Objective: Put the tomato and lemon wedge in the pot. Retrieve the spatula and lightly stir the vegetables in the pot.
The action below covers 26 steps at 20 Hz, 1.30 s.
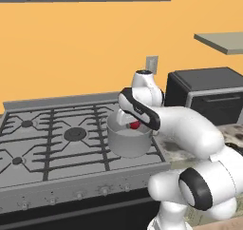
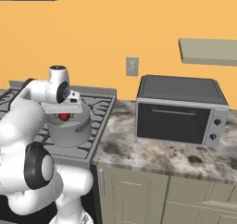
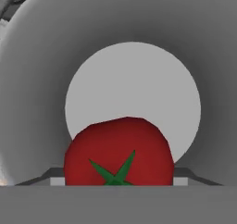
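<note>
The gripper [image 1: 133,125] is holding the tomato [image 3: 118,152] over the pot [image 1: 129,139] on the stove [image 1: 57,143]. Its fingers are mostly hidden, but seem to be pinching the tomato's sides.

One tomato [image 3: 118,151], one pot [image 1: 128,141], one stove [image 1: 57,143], one toaster oven [image 2: 180,109], one wall outlet [image 2: 132,66]

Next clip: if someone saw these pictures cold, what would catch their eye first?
Probably the red tomato with its green star-shaped stem, held in the gripper straight above the open mouth of the grey pot. The pot stands on the right side of the stove, with the white arm bent over it. To the right, a dark toaster oven sits on the mottled counter.
</note>
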Available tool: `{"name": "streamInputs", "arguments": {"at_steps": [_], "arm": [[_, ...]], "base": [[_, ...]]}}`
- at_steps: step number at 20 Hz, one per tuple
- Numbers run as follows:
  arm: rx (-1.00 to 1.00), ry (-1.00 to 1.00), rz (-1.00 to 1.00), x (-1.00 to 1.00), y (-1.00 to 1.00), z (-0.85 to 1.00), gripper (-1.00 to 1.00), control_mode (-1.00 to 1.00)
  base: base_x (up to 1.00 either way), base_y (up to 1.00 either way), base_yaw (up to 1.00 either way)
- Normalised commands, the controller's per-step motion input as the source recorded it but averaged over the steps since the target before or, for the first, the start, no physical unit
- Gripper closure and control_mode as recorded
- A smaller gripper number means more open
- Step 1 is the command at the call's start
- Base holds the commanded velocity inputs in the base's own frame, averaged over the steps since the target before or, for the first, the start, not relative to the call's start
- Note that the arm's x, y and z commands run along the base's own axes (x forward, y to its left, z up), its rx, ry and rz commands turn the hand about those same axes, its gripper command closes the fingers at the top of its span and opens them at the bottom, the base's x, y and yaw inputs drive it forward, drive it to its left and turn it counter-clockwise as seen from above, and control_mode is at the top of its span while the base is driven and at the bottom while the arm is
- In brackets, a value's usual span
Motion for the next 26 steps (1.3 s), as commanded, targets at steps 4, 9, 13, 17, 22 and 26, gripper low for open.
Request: {"name": "streamInputs", "arguments": {"at_steps": [4, 9, 13, 17, 22, 26], "arm": [[0.0, 0.03, 0.0, 0.05, 0.0, -0.28, 1.0, -1.0], [0.0, 0.0, 0.0, 0.26, 0.0, -0.41, 1.0, -1.0], [0.0, 0.0, 0.0, 0.1, 0.0, -0.46, 1.0, -1.0], [0.0, 0.0, 0.0, 0.03, 0.0, -0.08, 1.0, -1.0], [0.0, 0.07, 0.0, 0.41, 0.0, 0.01, 1.0, -1.0], [0.0, 0.02, 0.0, 0.26, 0.01, 0.0, -1.0, -1.0]], "base": [[0.0, 0.0, 0.0], [0.0, 0.0, 0.0], [0.0, 0.0, 0.0], [0.0, 0.0, 0.0], [0.0, 0.0, 0.0], [0.0, 0.0, 0.0]]}}
